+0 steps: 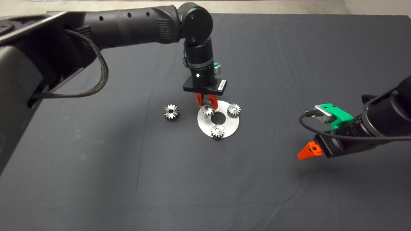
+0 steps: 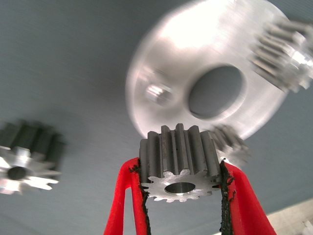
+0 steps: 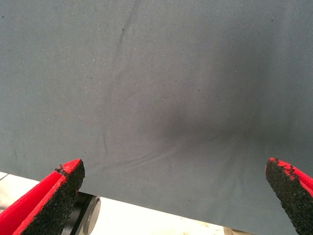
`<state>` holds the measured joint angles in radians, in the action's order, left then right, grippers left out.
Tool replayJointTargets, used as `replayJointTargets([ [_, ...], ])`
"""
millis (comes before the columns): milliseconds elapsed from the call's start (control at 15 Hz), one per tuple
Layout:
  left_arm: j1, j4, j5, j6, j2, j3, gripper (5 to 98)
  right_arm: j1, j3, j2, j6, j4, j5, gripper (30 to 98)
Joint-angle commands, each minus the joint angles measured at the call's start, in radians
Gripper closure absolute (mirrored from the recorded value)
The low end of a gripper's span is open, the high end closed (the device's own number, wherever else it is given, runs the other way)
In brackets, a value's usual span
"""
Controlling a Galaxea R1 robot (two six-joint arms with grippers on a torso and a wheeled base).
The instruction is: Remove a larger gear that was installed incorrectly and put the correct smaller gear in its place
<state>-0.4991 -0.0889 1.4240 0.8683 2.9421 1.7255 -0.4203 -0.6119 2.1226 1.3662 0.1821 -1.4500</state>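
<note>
My left gripper [image 1: 206, 103] is shut on the smaller gear [image 1: 208, 111], holding it just above the round silver plate [image 1: 231, 126] at its left part. In the left wrist view the gear [image 2: 178, 161] sits between the red fingers [image 2: 122, 205], above a bare peg [image 2: 159, 91] on the plate [image 2: 166, 49]. The larger gear [image 1: 171, 112], with a darker face, lies on the mat to the plate's left; it also shows in the left wrist view [image 2: 27, 159]. My right gripper [image 1: 309, 151] is open and empty over bare mat at the right.
Two other small shiny gears [image 1: 234, 110] [image 1: 217, 131] sit on the plate around its big centre hole [image 1: 218, 118]. The right wrist view shows only dark mat [image 3: 161, 98] and its edge.
</note>
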Motion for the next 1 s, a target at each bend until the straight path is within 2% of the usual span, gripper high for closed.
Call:
replayJointTargets([
  [0,-0.015,-0.017,0.044,-0.043,0.002,0.051,82.0,-0.009,0.009,-0.003,0.004,-0.027,0.005,30.7],
  [267,-0.015,-0.008,0.046,-0.045,0.006,0.055,82.0,-0.005,0.011,-0.002,0.008,-0.027,0.005,30.7],
  [533,-0.015,-0.009,0.035,-0.040,0.010,0.063,82.0,-0.004,0.009,-0.004,0.008,-0.027,0.005,30.7],
  [933,-0.015,-0.011,-0.026,-0.028,0.013,0.031,82.0,-0.008,0.015,-0.011,0.010,-0.027,0.003,30.7],
])
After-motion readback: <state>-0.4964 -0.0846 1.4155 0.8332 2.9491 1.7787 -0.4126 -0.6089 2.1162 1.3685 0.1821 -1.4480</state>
